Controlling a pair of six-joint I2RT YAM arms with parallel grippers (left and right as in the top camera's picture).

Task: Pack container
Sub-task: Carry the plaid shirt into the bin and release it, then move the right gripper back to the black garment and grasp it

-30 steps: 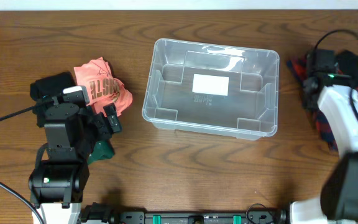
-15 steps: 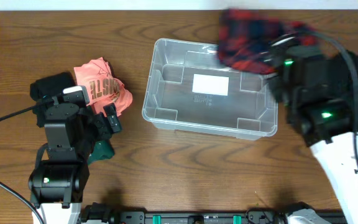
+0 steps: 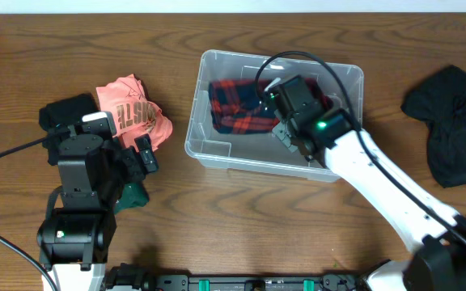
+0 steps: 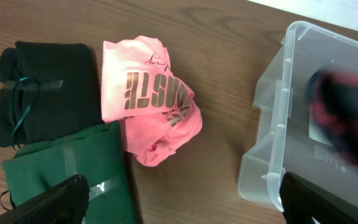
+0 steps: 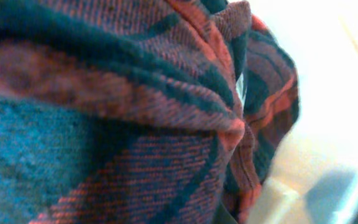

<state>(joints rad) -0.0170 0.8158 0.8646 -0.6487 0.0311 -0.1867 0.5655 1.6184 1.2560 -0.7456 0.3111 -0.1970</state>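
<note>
The clear plastic container (image 3: pixel 205 145) stands mid-table; its near corner shows in the left wrist view (image 4: pixel 278 124). A red and blue plaid cloth (image 3: pixel 233 105) is held over it. My right gripper (image 3: pixel 285 109) is above the container, shut on the plaid cloth, which fills the right wrist view (image 5: pixel 135 124) and hides the fingers. My left gripper (image 4: pixel 179 205) is open and empty, well above the table left of the container; it also shows in the overhead view (image 3: pixel 140 158).
Left of the container lie a pink printed shirt (image 3: pixel 132 113), a folded black garment (image 3: pixel 67 113) and a folded green garment (image 4: pixel 67 168). A crumpled black garment (image 3: pixel 451 121) lies at the far right.
My right arm swung left from the table's right side, carrying the plaid cloth over the container. The left arm has not moved.
</note>
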